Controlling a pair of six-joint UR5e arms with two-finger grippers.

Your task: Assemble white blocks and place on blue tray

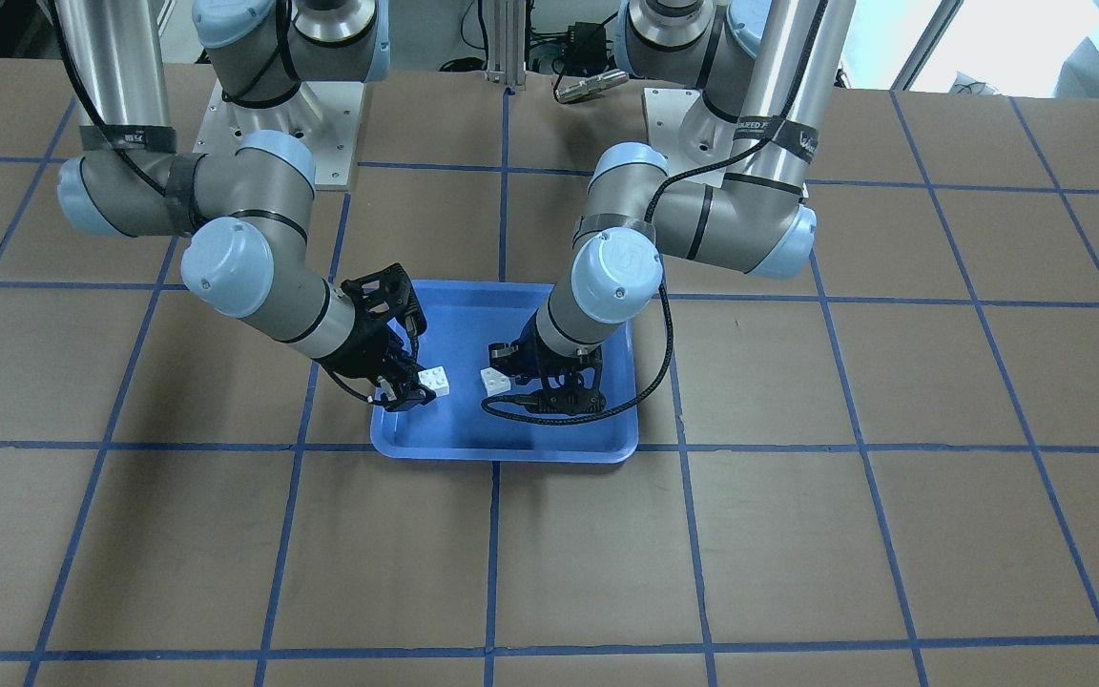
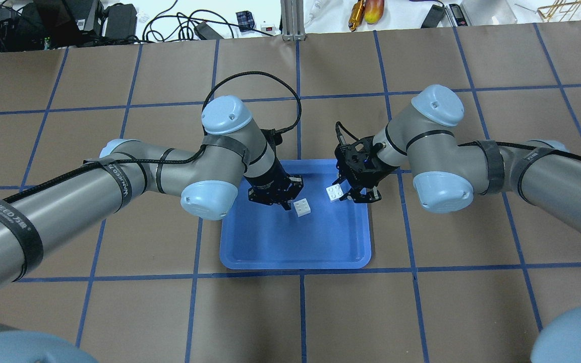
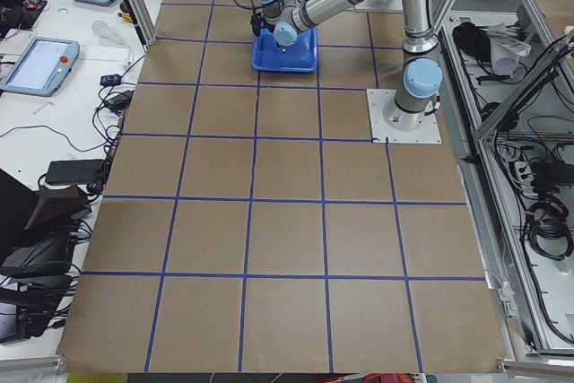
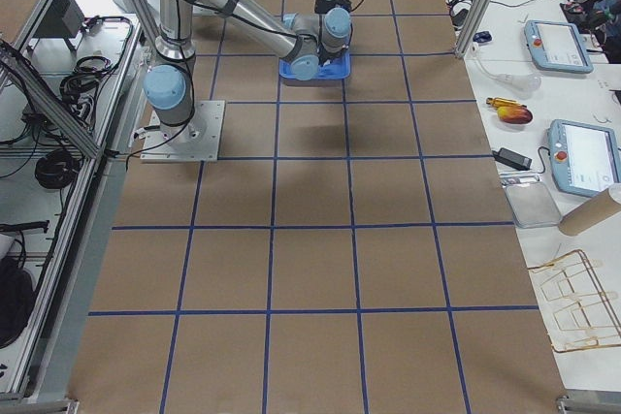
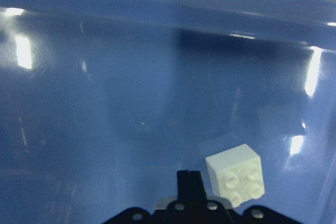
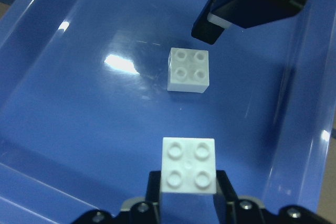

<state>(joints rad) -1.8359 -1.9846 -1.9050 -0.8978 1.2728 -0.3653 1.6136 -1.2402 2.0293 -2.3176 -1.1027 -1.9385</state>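
The blue tray lies at the table's middle; it also shows in the front view. One white block lies studs up on the tray floor and also shows in the right wrist view. My left gripper looks shut and empty, its tip just beside this block. My right gripper is shut on the other white block. It holds that block studs up, low over the tray, a short gap from the first.
The brown table has a blue tape grid. Both arms reach in over the tray's far half. Cables and tools lie beyond the table's far edge.
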